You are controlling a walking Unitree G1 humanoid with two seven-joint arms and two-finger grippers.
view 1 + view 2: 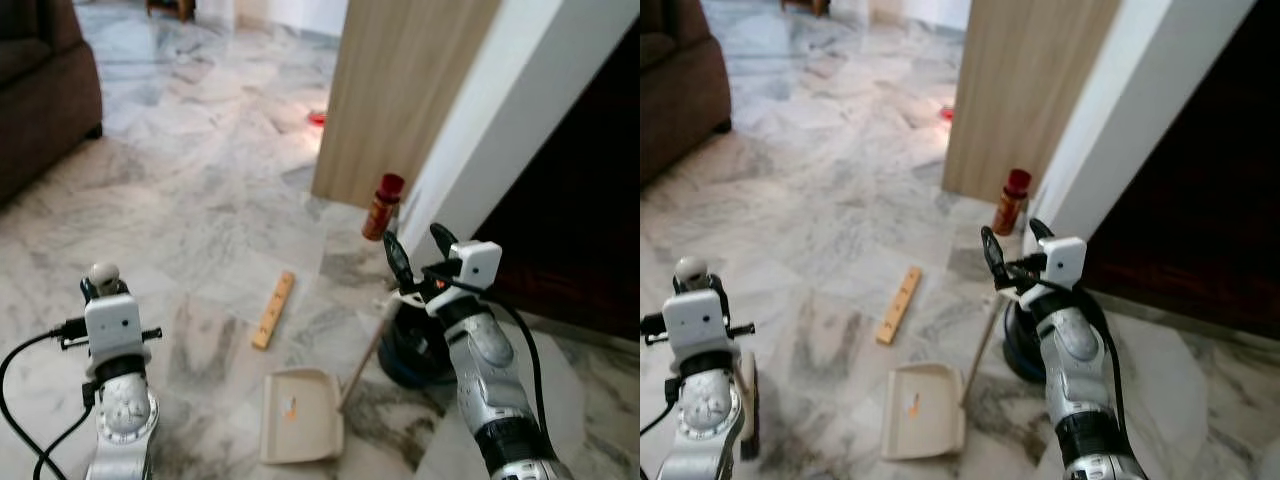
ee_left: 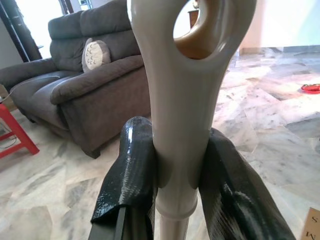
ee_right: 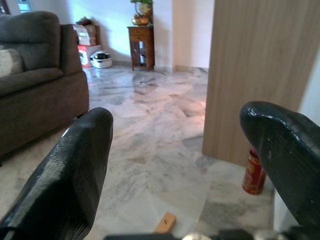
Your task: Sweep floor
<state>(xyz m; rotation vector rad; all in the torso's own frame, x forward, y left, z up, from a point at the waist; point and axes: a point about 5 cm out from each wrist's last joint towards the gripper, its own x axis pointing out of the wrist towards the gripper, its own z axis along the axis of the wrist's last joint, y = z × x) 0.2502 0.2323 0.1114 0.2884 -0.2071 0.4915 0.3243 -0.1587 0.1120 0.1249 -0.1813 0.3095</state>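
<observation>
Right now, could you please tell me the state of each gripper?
Left gripper: closed on the beige broom handle.
Right gripper: open, holding nothing, above the dustpan's handle.

Dustpan on the floor between the arms, wooden strip just beyond it, can farther back beside the panel, sofa at far left, dark round object right of the dustpan.
</observation>
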